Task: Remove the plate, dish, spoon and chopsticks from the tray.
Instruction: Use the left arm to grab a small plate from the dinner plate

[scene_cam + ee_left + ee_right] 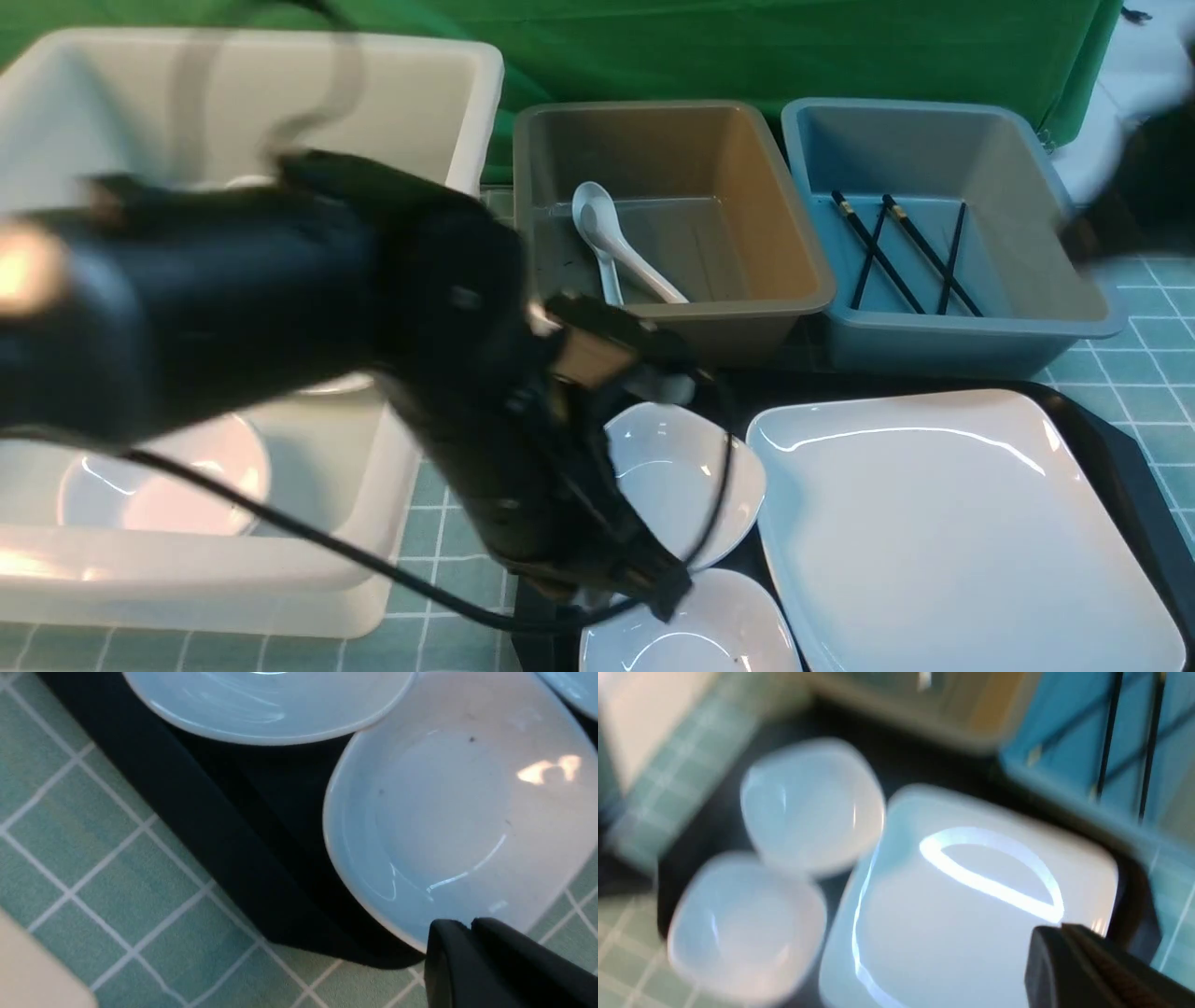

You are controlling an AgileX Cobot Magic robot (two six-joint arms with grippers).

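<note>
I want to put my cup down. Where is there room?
Bare: the brown tub's floor right of the spoon, and the cloth right of the blue tub. Crowded: the tray, filled by the plate and two dishes. The strip left of it lies under the left arm.

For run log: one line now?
left end effector shut by near dish; right end effector shut; spoon, chopsticks off tray; plate on it

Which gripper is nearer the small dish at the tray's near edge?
Left. The left gripper is at the rim of that dish; the right gripper is apart, with the large plate between them.
</note>
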